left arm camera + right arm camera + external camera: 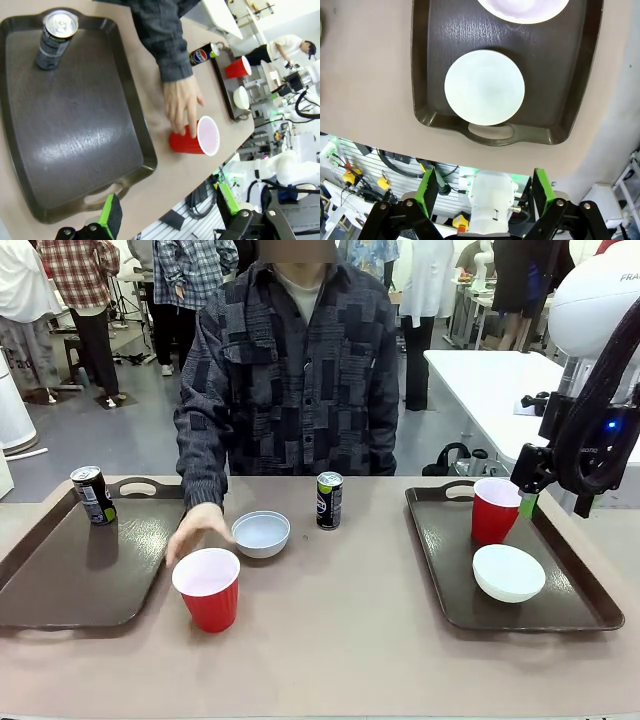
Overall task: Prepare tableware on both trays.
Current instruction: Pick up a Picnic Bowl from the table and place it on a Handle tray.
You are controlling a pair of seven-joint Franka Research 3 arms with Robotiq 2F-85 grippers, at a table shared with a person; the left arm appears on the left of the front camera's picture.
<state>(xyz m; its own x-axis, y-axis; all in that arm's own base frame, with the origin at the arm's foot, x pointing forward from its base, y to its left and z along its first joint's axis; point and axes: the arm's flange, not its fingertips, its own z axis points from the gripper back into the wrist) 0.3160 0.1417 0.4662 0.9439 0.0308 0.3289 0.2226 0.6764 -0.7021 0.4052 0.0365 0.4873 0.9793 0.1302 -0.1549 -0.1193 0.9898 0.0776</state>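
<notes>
On the left tray a dark can stands at the far corner. A person's hand rests its fingers on a red cup on the bare table beside that tray. The pale grey-blue bowl and a second can stand mid-table. The right tray carries the other red cup and the white bowl. My right gripper hangs open and empty high up by that tray's near end. High off the left tray's outer side is my left gripper, open and empty.
The tabletop is tan, with bare room in front between the trays. The person's torso is at the far edge. Other people and white tables stand farther back.
</notes>
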